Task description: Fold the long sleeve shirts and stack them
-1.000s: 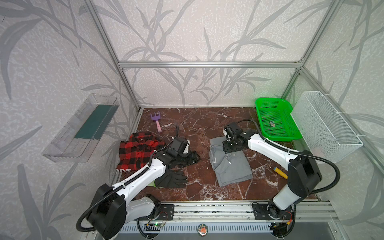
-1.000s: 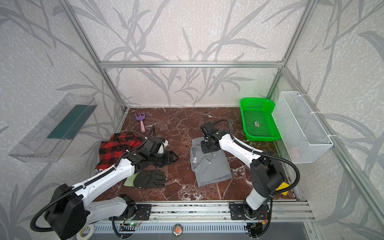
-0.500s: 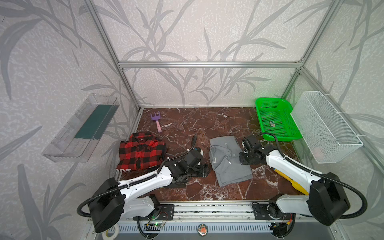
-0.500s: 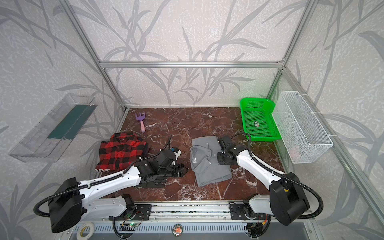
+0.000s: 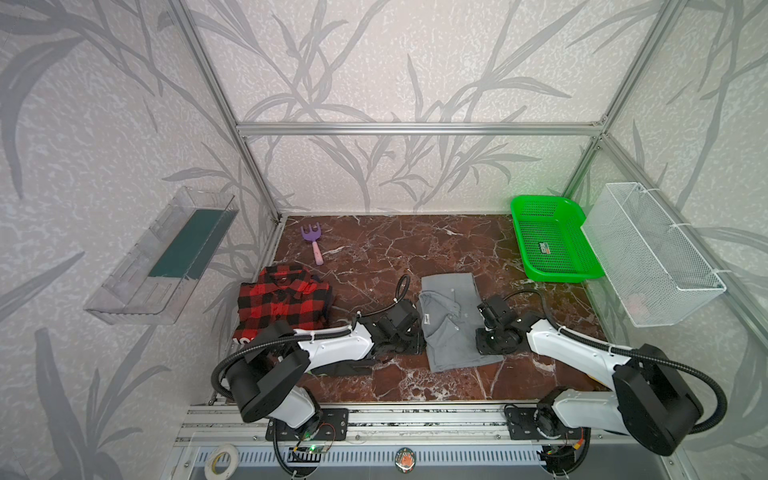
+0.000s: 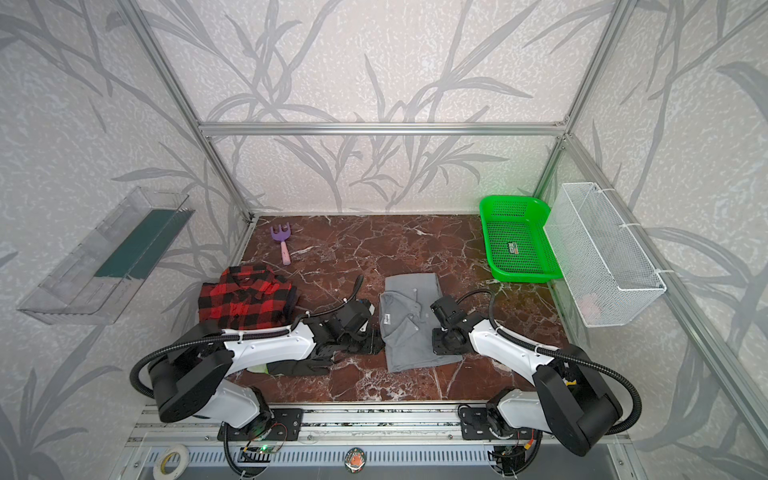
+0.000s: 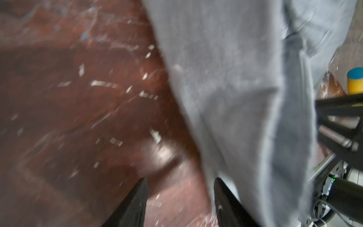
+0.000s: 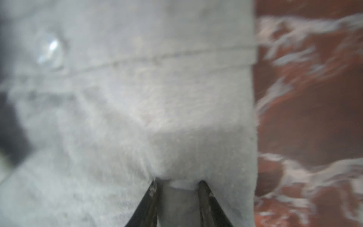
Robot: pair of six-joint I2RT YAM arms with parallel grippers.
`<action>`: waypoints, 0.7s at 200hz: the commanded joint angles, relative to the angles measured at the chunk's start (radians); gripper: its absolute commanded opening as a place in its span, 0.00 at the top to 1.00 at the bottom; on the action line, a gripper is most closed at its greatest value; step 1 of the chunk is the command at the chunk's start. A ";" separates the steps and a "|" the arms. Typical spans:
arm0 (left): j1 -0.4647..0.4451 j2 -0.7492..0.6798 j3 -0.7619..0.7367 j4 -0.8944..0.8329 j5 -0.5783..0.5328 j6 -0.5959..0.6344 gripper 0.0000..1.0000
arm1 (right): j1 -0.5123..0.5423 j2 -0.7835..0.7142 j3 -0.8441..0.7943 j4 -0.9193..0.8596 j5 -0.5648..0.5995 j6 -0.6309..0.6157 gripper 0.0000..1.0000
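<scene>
Left pincer [image 7: 179, 181]: open, empty, beside the grey shirt [image 5: 446, 332], at its left edge.
Right pincer [image 8: 177, 182]: part open, empty, on the grey shirt.
Plaid shirt [image 5: 282, 303]: on the bench [image 5: 395, 249], left, well apart.

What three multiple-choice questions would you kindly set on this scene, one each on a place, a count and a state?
1. Where does the purple rake lie relative to the plaid shirt?
A on top of it; B farther back, apart from it, on the bare table; C under it.
2. How many shirts lie on the table?
A three; B one; C two.
3. How does the left hand stand?
A open, gripping nothing; B shut on the purple rake; C shut on the plaid shirt.

Key:
1 B: both top views show marble between rake and shirt.
2 C: only the plaid shirt and the grey shirt show.
3 A: the left wrist view shows it spread, with only table between.
</scene>
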 commanded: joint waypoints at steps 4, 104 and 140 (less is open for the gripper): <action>0.014 0.068 0.099 0.057 0.035 0.020 0.44 | 0.121 -0.020 -0.066 0.043 -0.060 0.169 0.65; 0.167 0.255 0.370 0.058 0.198 0.071 0.44 | 0.508 0.188 -0.003 0.471 0.050 0.503 0.64; 0.201 0.098 0.358 -0.126 0.078 0.086 0.31 | 0.507 0.154 0.087 0.393 0.061 0.418 0.53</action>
